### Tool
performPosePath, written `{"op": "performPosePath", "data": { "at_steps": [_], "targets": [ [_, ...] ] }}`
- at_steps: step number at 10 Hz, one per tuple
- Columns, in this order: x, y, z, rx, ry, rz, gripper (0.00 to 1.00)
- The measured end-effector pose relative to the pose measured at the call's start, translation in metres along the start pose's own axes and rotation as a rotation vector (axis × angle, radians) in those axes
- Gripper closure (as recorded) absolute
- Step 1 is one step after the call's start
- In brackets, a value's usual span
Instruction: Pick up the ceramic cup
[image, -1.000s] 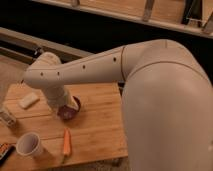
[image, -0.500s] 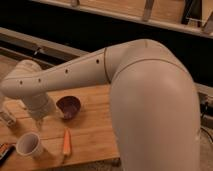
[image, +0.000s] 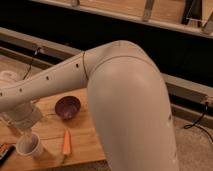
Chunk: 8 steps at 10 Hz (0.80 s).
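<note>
The white ceramic cup (image: 29, 145) stands upright on the wooden table (image: 87, 142) near its front left corner, its pale inside showing. My gripper (image: 27, 131) hangs from the white arm directly above the cup's mouth. The wrist housing hides most of the gripper. I cannot tell whether it touches the cup.
A shallow dark purple bowl (image: 67, 106) sits on the table right of the gripper. An orange carrot (image: 66, 142) lies beside the cup. A dark flat object (image: 5, 152) lies at the left edge. My large white arm covers the middle of the view.
The arm has swung left, from over the purple bowl to above the cup. The bowl is now uncovered. The cup has not moved.
</note>
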<state>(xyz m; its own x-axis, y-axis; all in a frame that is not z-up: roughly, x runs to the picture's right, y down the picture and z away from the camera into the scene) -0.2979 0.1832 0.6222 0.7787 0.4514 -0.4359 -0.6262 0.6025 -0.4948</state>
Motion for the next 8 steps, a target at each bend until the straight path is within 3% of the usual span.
{"op": "performPosePath", "data": {
  "at_steps": [4,8],
  "targets": [
    [-0.026,0.006,0.009,-0.006,-0.060,-0.021,0.35],
    [-0.031,0.006,0.031,-0.017,-0.051,-0.038,0.35]
  ]
}}
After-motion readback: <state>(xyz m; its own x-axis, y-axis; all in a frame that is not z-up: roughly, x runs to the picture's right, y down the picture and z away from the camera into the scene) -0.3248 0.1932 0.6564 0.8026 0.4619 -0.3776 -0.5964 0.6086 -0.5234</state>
